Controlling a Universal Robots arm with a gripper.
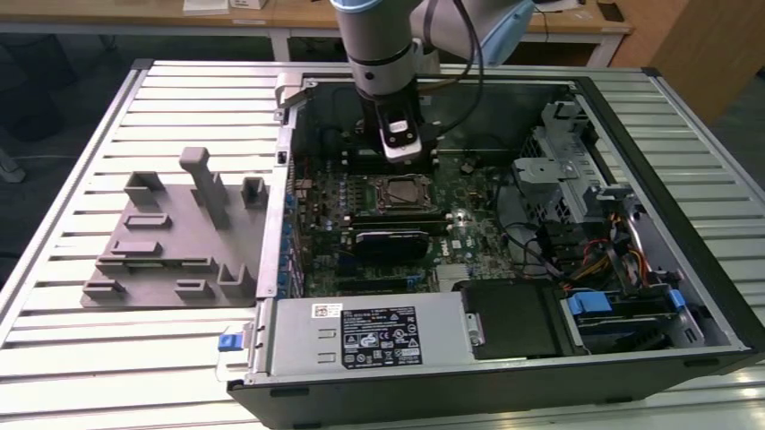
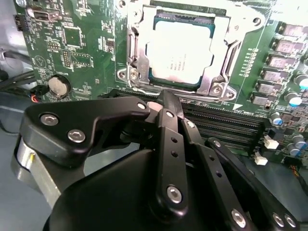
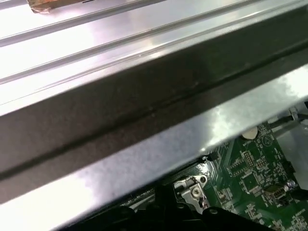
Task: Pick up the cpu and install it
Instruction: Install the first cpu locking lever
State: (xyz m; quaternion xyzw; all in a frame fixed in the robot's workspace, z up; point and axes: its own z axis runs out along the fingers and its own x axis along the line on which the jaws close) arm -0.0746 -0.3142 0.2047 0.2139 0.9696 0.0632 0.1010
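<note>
The cpu (image 2: 180,53) lies flat in the motherboard's socket, silver top up, with the metal socket frame (image 2: 219,67) around it. In the exterior view the cpu (image 1: 399,193) sits mid-board inside the open computer case (image 1: 502,376). My gripper (image 1: 403,154) hangs just behind the socket, toward the case's rear wall, a little above the board. In the second wrist view my gripper (image 2: 166,103) shows its black fingers (image 2: 168,130) drawn together with nothing between them, and their tips stand apart from the cpu.
A grey plastic tray (image 1: 179,233) with upright blocks rests on the slatted table at the exterior view's left. A power supply (image 1: 371,336) fills the case's near side, with drive bays and cables (image 1: 597,233) at the right. The case wall (image 3: 144,110) runs close by in the first wrist view.
</note>
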